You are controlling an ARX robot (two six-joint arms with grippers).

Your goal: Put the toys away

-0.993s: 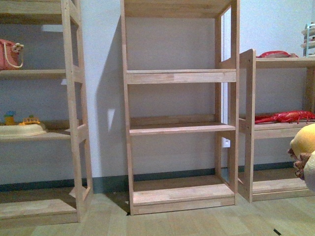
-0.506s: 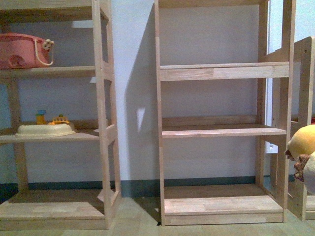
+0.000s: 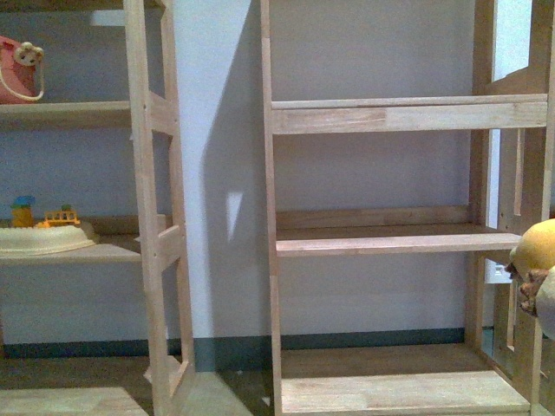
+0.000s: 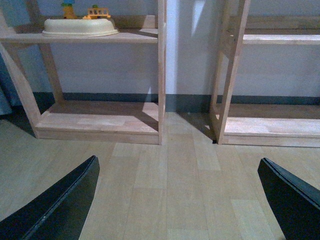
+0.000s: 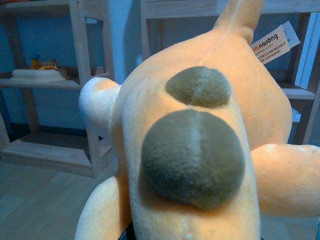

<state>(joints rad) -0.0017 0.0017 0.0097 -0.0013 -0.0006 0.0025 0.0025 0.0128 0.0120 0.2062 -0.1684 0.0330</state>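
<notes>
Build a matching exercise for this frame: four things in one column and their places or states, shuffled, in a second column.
Things
1. orange-yellow soft plush toy
2. pink basket with a cream rope handle
3. cream oval tray carrying small colourful toys
4. black left hand

Places or states
A. open, above the pale wood floor
B. on the left wooden rack, shelf at mid-height in the front view
C. fills the right wrist view
D. on the left wooden rack, shelf near the top of the front view

Pairs: 1-C, 2-D, 3-B, 4-A
</notes>
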